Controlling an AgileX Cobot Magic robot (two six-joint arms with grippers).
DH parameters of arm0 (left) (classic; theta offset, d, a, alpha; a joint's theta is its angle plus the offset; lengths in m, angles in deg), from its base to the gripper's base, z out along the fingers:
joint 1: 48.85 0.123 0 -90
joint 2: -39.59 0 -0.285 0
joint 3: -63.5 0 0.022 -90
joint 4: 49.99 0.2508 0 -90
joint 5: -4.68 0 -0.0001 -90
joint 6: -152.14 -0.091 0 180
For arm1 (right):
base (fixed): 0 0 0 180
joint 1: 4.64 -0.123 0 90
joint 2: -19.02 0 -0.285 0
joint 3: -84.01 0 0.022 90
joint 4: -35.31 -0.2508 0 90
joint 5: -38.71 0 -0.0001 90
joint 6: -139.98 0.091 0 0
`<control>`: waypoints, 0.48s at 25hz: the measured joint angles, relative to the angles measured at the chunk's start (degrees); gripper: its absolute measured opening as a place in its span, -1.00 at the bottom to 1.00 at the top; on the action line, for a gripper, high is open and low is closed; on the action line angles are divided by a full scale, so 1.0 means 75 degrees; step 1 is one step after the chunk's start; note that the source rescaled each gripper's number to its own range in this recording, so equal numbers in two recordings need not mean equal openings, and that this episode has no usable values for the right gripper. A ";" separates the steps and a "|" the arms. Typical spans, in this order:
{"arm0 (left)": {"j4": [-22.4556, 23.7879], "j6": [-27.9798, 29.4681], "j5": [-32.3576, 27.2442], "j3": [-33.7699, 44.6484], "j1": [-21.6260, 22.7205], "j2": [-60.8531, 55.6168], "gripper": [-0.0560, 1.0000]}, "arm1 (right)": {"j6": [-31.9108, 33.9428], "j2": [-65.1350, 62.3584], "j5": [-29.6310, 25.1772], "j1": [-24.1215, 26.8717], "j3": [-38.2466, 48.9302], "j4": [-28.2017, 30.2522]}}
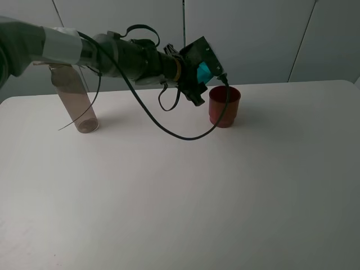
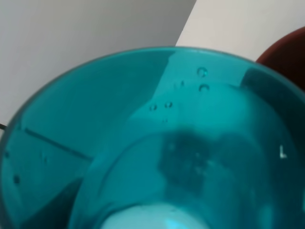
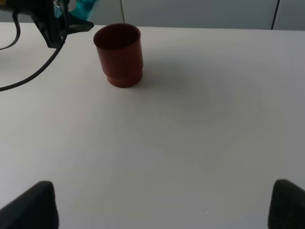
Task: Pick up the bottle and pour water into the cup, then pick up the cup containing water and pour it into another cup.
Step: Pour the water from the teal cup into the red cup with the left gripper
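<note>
My left gripper (image 1: 203,72) is shut on the teal cup (image 1: 205,71), held tilted in the air just left of and above the red cup (image 1: 224,106). The teal cup fills the left wrist view (image 2: 157,152), with droplets on its wall and the red cup's rim (image 2: 286,55) at one edge. The red cup stands upright at the table's back middle and shows in the right wrist view (image 3: 119,55). The clear greyish bottle (image 1: 75,98) stands upright at the back left, partly behind the left arm. My right gripper (image 3: 162,202) is open over bare table, its fingertips (image 3: 31,205) dark at the corners.
A black cable (image 1: 169,128) hangs from the left arm and loops down close to the white table (image 1: 185,197) beside the red cup. The wall (image 1: 264,34) runs behind the table's back edge.
</note>
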 joint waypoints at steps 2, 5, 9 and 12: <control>0.0104 -0.0082 -0.0122 -0.0053 -0.0034 0.0003 -0.63 | 0.0000 0.0000 0.0000 0.0000 0.0000 0.0000; 0.0230 -0.0243 -0.0187 -0.0085 -0.0062 0.0003 -0.63 | 0.0000 0.0000 0.0000 0.0000 0.0000 0.0000; 0.0271 -0.0861 -0.0271 -0.0105 -0.0111 0.0003 -0.63 | 0.0000 0.0000 0.0000 0.0000 0.0000 0.0000; 0.0291 -0.1025 -0.0325 -0.0105 -0.0129 0.0003 -0.63 | 0.0000 0.0000 0.0000 0.0000 0.0000 0.0000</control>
